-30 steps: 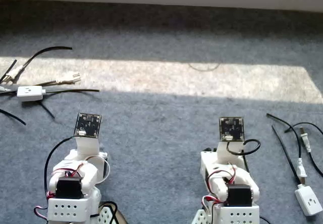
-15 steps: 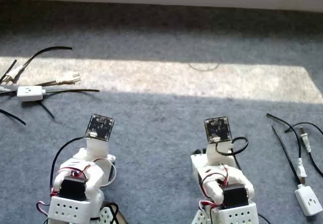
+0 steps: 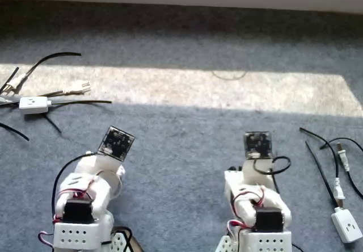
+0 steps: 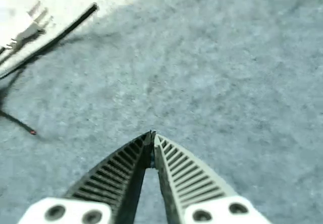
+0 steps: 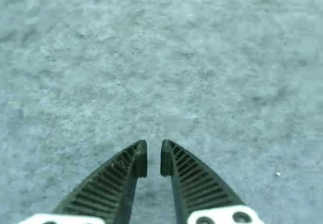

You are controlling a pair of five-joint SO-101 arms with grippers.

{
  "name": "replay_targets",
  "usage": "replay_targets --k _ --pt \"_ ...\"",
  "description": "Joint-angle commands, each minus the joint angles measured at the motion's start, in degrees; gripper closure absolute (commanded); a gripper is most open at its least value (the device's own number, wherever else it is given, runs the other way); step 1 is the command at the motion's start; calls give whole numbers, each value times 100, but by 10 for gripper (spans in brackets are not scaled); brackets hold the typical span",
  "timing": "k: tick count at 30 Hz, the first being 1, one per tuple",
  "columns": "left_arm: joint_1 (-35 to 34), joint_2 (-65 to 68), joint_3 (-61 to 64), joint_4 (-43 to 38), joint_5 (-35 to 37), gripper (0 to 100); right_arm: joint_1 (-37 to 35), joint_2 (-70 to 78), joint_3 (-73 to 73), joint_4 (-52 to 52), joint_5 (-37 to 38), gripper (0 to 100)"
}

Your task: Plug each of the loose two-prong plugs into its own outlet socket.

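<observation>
On the grey carpet at the far left lies a white two-prong plug (image 3: 76,86) beside a white outlet socket (image 3: 33,104) with black cables. At the far right lies another white outlet socket (image 3: 347,225), with a white plug (image 3: 338,194) just beyond it and a further plug (image 3: 342,152) on a black cable. My left gripper (image 4: 152,136) is shut and empty over bare carpet; a plug (image 4: 30,21) and a black cable (image 4: 55,37) lie well away from it. My right gripper (image 5: 154,158) is all but shut, with a narrow slit between its tips and nothing in it.
Both arms sit folded at the near edge, the left arm (image 3: 85,201) and the right arm (image 3: 258,206). A sunlit band (image 3: 215,87) crosses the carpet mid-way. A thin wire loop (image 3: 229,76) lies in it.
The left arm's wrist has swung to the right. The right arm's wrist swung left and has come back to where it was. The plugs and sockets have not moved.
</observation>
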Motion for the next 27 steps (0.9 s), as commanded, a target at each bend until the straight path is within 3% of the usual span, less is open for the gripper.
replay_targets --k 1,5,7,14,18,23,27 --pt "-1525 -22 -435 -1037 -193 947 1007 -31 629 -259 62 919" --pt "-3213 -13 -1165 -1204 62 784 1033 -31 629 -163 26 834" --pt "-3820 -4 -1323 -1486 202 754 1051 -31 629 -145 18 800" --pt "-4435 637 -1666 -2119 -53 751 1051 -31 629 -145 18 786" --pt "-4681 2712 -2993 -2453 -44 752 1051 -31 629 -145 26 786" --pt "-4813 6615 -5851 -2409 -185 749 1051 -31 629 -145 35 786" --pt "-4971 9279 -8690 -1538 -1116 751 1051 -31 629 -145 35 786"
